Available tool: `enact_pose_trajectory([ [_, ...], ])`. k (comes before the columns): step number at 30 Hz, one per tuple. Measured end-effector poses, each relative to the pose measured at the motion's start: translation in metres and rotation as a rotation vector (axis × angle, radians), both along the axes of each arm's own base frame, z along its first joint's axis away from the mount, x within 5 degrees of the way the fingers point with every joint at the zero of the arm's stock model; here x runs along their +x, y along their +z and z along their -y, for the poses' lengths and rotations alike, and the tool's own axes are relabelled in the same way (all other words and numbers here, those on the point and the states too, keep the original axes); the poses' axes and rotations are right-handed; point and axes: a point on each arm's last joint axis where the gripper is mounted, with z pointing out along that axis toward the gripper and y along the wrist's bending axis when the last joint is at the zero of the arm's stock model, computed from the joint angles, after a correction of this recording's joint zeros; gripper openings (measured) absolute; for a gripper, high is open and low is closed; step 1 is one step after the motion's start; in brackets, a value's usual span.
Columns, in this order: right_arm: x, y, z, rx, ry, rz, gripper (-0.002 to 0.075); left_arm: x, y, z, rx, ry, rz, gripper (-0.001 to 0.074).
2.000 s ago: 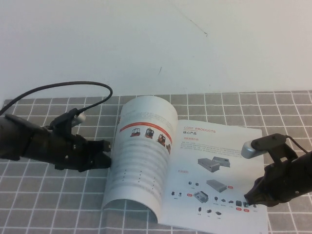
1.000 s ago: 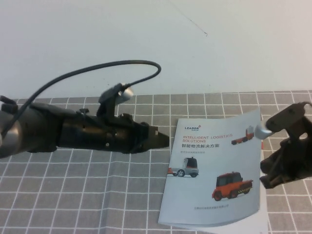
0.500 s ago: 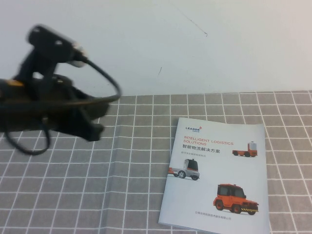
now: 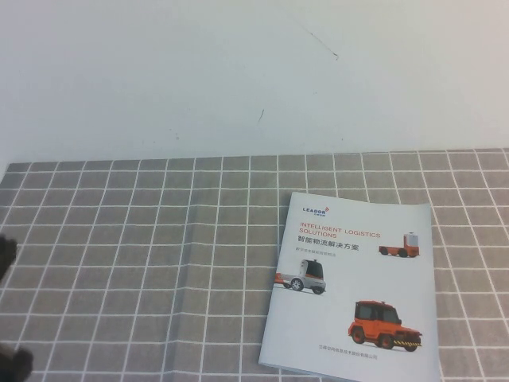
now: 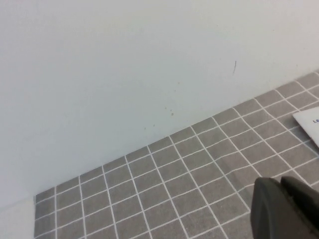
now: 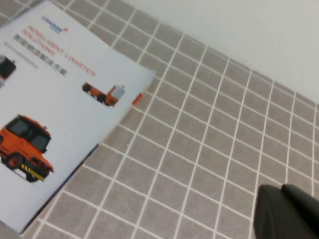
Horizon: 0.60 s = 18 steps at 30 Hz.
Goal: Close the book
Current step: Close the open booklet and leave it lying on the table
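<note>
Grey checked cloth (image 4: 159, 263) carries the closed brochure (image 4: 350, 286), cover up, needing no hold. Both are empty and clenched: left pincer (image 5: 282, 188) hangs well off its left, right pincer (image 6: 282, 193) off its right.

Lighting everything brightly and evenly, laying only a thin shadow along the edge of the book (image 4: 354, 290), smearing the left gripper (image 5: 282, 199) and right gripper (image 6: 283, 201) into dark out-of-focus masses close to their wrist cameras above the checked mat (image 4: 159, 278), softening the right wrist view's print.
</note>
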Motion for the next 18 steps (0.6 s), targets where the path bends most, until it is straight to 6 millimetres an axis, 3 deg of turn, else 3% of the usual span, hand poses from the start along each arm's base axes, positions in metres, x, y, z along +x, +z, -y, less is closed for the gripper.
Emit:
enact_pose_trajectory([
  [6, -0.025, -0.030, 0.003, 0.077, 0.045, 0.177, -0.0002, -0.029, -0.057, -0.008, -0.030, 0.002, 0.153, -0.0004],
  [12, -0.044, -0.052, 0.004, 0.138, 0.090, 0.394, -0.0002, -0.045, -0.075, -0.012, -0.038, -0.006, 0.392, -0.0004],
  [18, -0.053, -0.054, 0.004, 0.180, 0.121, 0.563, -0.0002, -0.046, -0.080, -0.012, -0.028, -0.010, 0.416, -0.0004],
])
